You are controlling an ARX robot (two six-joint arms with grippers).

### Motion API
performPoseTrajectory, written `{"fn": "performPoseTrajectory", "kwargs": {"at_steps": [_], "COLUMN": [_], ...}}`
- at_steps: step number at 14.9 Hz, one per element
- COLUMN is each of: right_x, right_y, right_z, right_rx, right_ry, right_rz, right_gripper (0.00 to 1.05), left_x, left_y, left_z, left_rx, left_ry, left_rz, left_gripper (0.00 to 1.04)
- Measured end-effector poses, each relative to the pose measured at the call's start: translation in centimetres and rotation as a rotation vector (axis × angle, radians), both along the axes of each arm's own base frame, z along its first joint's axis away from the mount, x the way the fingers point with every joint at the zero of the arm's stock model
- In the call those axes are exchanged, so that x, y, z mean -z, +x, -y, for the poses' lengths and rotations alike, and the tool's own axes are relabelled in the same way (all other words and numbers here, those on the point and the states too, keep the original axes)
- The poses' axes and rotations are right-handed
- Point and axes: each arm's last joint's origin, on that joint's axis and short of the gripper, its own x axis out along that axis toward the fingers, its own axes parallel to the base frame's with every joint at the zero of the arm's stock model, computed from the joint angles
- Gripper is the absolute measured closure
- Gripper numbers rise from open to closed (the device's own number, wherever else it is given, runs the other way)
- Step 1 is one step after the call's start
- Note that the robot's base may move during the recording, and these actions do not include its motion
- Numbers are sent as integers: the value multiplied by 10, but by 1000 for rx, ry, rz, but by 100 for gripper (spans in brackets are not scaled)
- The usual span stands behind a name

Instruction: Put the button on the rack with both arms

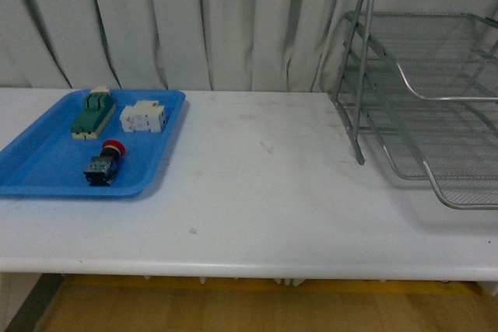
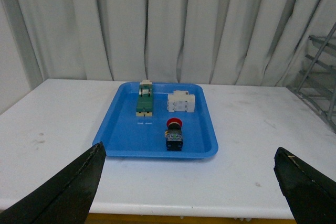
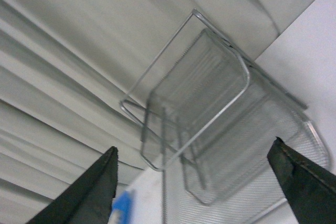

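Note:
The button (image 1: 104,163), red cap on a black body, lies on its side in the blue tray (image 1: 47,165) at the left of the white table. It also shows in the left wrist view (image 2: 174,134). The silver wire rack (image 1: 428,106) stands at the right; the right wrist view shows it close up (image 3: 210,114). My left gripper (image 2: 189,190) is open and empty, back from the tray near the table's front edge. My right gripper (image 3: 197,184) is closing and empty, near the rack. Neither arm shows in the front view.
A green-and-cream block (image 1: 92,113) and a white block (image 1: 143,117) lie in the blue tray behind the button. Grey curtains hang behind the table (image 1: 257,192). The rack's edge shows in the left wrist view (image 2: 321,72).

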Motion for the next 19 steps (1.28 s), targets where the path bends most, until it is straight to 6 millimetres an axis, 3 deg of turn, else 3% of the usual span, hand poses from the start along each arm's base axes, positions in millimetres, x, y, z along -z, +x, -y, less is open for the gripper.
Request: {"fn": "performPoseTrajectory", "kwargs": {"at_steps": [1,3,4,5,7,10,16,17,19], "right_x": [4,14,26,29,24,18,16,16,16], "right_y": [-17,-34,-39,-41,-45,-52,-63,-66,-68], "right_z": [-25,-52,-65,-68,-84,-103,-121,-133,-131], "right_rx": [-24,-15,-27,-29,-18,-14,0,-31,-2], "right_ry": [-267,-670,-714,-717,-785,-816,-818,-818,-820], "right_rz": [-54,-21,-71,-85,-59,-44,-33,-17,-33], "right_gripper": [35,60,73,77,99,103,103,103,103], "left_x": [0,0,0,0,0,0,0,0,0], "left_y": [0,0,0,0,0,0,0,0,0], "left_z": [0,0,0,0,0,0,0,0,0], "left_rx": [0,0,0,0,0,0,0,0,0], "left_ry": [0,0,0,0,0,0,0,0,0], "left_rz": [0,0,0,0,0,0,0,0,0], "left_gripper": [7,7,7,7,7,7,7,7,7]}}
